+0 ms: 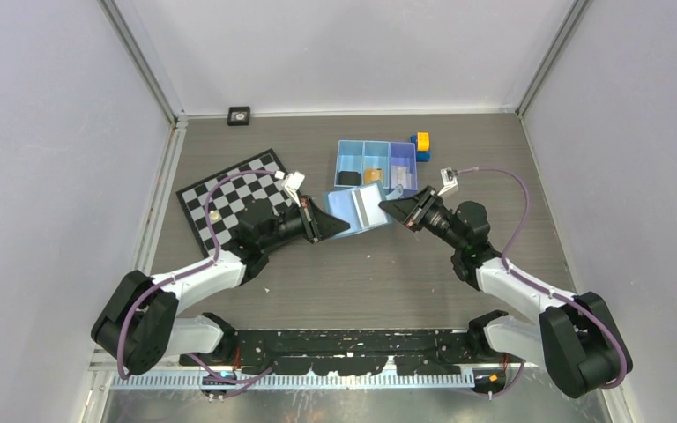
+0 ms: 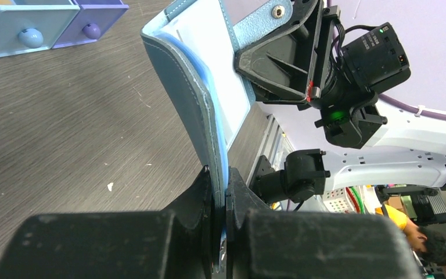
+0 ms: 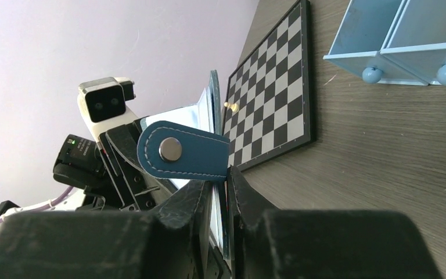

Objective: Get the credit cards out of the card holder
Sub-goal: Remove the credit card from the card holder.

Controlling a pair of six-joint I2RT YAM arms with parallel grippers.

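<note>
Now, the left gripper (image 1: pixel 342 227) is pinched tight on one edge of the card holder (image 1: pixel 358 210), and the right gripper (image 1: pixel 386 208) is clamped narrow on the opposite flap. The blue wallet is spread open between them over the table (image 1: pixel 361 282). Just beyond sits the blue tray (image 1: pixel 350 145), with the chessboard (image 1: pixel 220 189) to the left.

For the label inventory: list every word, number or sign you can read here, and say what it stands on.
No text here can be read.
Black camera on the right arm: faint small marks on its body, too small to read.
Card holder: no print in view, and its snap is plain metal.
Chessboard: squares only, with no letters or numbers on the border.
</note>
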